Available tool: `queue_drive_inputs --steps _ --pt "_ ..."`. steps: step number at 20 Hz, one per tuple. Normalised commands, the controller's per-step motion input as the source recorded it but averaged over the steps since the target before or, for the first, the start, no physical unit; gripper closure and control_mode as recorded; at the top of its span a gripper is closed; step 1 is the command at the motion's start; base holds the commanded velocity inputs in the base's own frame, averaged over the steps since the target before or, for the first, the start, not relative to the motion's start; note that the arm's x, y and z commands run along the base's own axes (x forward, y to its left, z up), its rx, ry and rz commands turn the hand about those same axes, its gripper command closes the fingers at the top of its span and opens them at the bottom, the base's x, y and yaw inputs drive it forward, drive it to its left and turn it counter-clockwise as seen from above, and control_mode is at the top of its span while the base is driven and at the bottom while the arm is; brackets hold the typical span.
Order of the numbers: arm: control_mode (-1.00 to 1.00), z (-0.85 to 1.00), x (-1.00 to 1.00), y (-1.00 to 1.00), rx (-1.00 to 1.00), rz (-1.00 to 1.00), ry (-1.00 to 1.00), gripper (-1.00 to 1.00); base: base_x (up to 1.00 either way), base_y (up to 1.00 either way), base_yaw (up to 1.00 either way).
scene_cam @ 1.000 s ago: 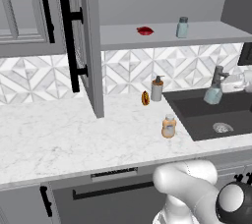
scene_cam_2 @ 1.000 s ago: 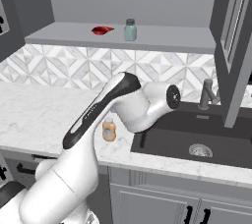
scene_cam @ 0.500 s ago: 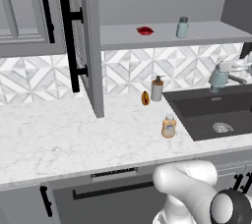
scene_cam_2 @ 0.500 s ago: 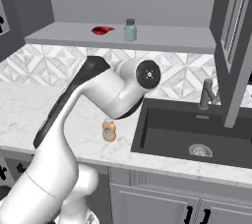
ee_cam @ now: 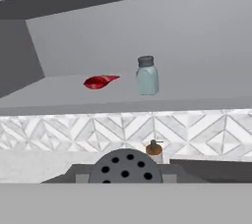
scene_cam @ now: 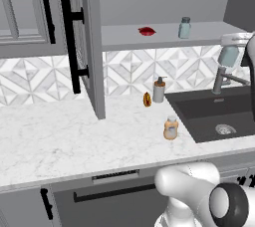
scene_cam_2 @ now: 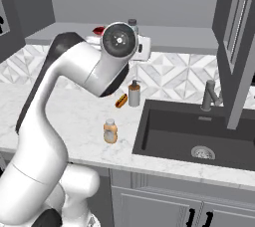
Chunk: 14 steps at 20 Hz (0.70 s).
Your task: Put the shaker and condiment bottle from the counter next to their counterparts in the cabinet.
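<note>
Currently the gripper is closed on the shaker, held tipped over with its base toward the shelf, in front of the middle of the cabinet shelf and over the counter left of the sink. The held jar hangs slightly below the shelf's front edge. In the hand view its grey perforated cap sits at bottom centre.

The counterparts stand on the shelf: the matching shaker lies ahead of and above the claw, a little right of its line, and the red item lies well apart from it toward the shelf's left end.

The condiment bottle stands upright near the counter front edge, just beside the sink's left rim.

Judgement: the carry is under way; the load must rise above the shelf edge before going in. Risk: clipping that edge.
</note>
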Motion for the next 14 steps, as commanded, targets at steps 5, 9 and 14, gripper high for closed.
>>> queue_drive_inputs --steps 5,9,14 --pt "-1.00 0.55 0.26 -0.11 0.00 -0.17 0.00 1.00 0.00 0.00 0.00" --pt "-1.00 0.01 0.59 0.00 0.00 -0.01 0.00 1.00 0.00 0.00 0.00" --pt "-1.00 0.00 0.53 -0.18 0.00 0.00 0.00 1.00 0.00 0.00 0.00"
